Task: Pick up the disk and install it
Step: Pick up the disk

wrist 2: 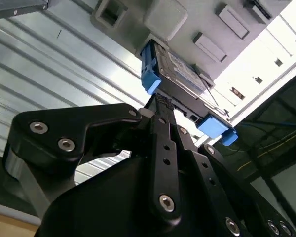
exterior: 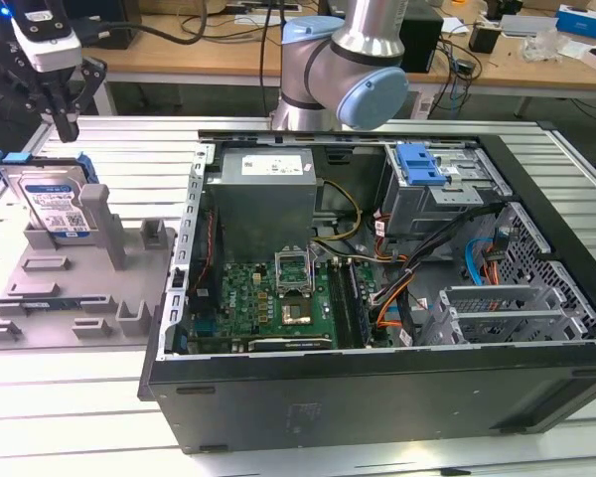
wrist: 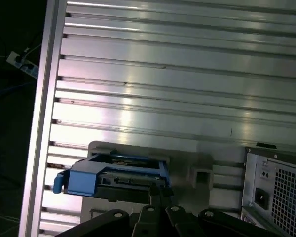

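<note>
The claw [exterior: 68,127], pinched closed and holding nothing, hangs just above the disk [exterior: 53,202], which stands on edge in a grey rack [exterior: 89,288] on the tabletop [exterior: 40,417], its blue-framed top edge seemingly offered for a grasp, beside the open computer case [exterior: 377,397]

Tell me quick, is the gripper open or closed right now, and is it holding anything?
Gripper: closed, holding nothing. Its tip hangs just above the disk, which stands upright in the grey holder.
</note>
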Robot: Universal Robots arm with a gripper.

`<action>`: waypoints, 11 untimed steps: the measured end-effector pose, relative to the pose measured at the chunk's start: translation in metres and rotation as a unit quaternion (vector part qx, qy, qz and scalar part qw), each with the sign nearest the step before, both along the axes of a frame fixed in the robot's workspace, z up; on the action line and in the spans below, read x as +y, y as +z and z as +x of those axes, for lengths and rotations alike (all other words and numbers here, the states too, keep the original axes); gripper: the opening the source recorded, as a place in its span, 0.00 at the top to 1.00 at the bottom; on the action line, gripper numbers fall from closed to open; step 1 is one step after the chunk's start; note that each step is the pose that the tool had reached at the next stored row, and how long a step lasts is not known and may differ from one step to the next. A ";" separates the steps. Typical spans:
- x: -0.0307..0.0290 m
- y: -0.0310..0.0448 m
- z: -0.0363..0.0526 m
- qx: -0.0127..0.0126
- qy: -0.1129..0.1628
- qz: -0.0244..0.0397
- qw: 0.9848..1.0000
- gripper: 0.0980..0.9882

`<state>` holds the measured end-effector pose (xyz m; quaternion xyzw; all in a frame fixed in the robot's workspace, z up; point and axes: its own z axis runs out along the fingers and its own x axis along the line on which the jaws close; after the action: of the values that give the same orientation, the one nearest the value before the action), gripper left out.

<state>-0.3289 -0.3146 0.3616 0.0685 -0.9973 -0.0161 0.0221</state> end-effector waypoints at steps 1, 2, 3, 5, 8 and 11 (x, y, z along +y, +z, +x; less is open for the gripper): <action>0.0000 0.0000 0.0000 0.000 0.022 0.000 1.000 0.99; 0.0000 0.0000 0.0000 0.000 0.050 0.000 0.999 0.99; 0.0000 0.0000 0.0000 0.000 0.063 0.000 0.998 0.99; 0.0000 0.0000 0.0000 0.000 0.082 0.000 0.997 0.99; 0.0000 0.0000 0.0000 0.000 0.123 0.000 0.992 0.99; 0.0000 -0.0002 0.0000 0.000 0.172 0.000 0.985 0.92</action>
<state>-0.3289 -0.3146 0.3614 0.2395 -0.9705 -0.0121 0.0245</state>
